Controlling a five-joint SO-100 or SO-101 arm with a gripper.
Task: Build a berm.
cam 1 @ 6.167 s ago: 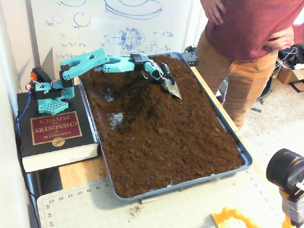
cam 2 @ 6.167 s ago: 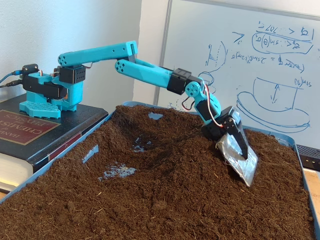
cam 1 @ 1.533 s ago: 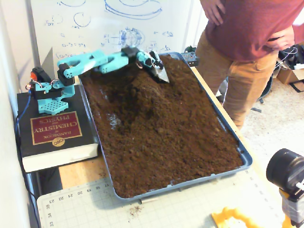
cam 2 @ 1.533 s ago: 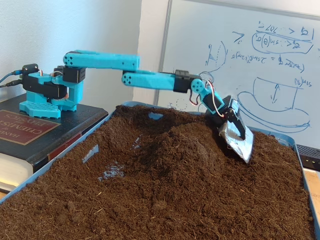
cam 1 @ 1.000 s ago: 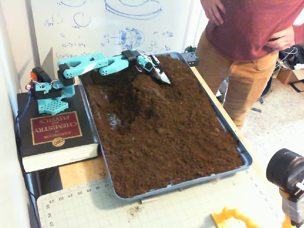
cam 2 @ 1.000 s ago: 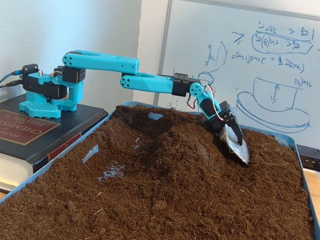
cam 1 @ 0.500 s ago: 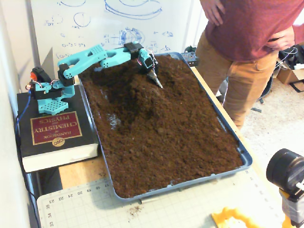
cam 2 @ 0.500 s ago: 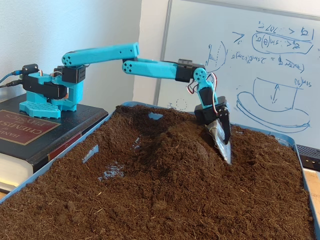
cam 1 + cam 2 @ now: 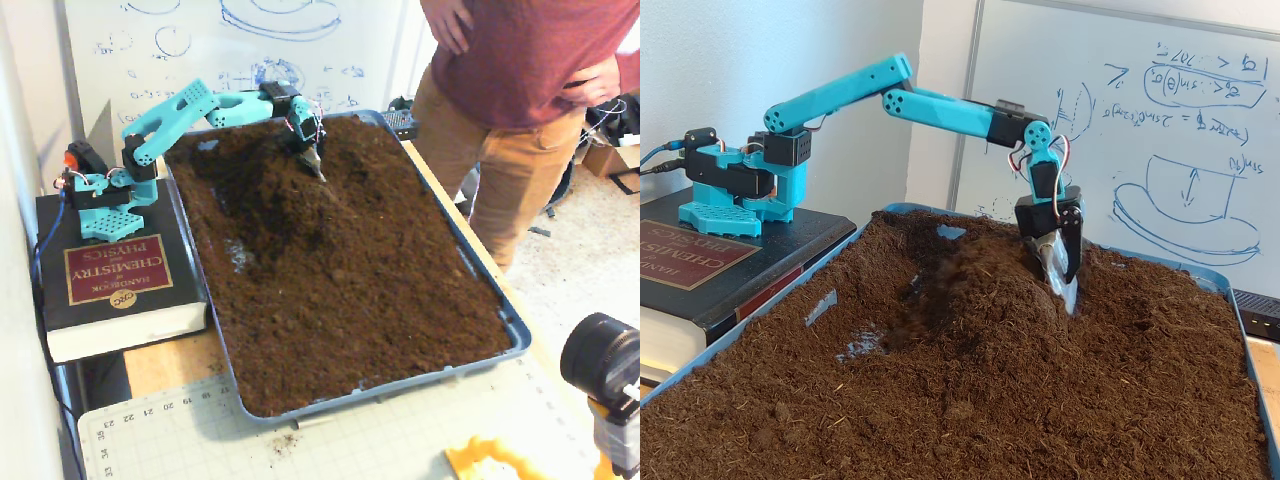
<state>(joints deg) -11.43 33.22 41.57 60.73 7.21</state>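
Berm (image 9: 985, 290): a rounded mound of dark-brown crumbly soil, standing higher than the soil around it, in the upper left part of the blue tray (image 9: 520, 335) in a fixed view (image 9: 280, 195) and at frame centre in the low side view. Soil covers most of the remainder of the tray. Small blue patches of bare tray floor (image 9: 870, 345) show just left of the mound in the side view.

Teal arm (image 9: 940, 105) reaches from its base (image 9: 100, 195), which stands on a chemistry and physics handbook (image 9: 115, 290) at the left of the frame. Gripper (image 9: 1062, 275) points downward, carrying a silver scoop blade (image 9: 1060, 265); the blade tip touches the right flank of the mound near its crest. Whether the jaws stand wide or narrow cannot be told; the blade covers them.

A person (image 9: 520, 90) stands at the upper right, beside the tray. Whiteboard (image 9: 1140, 110) with blue drawings behind.
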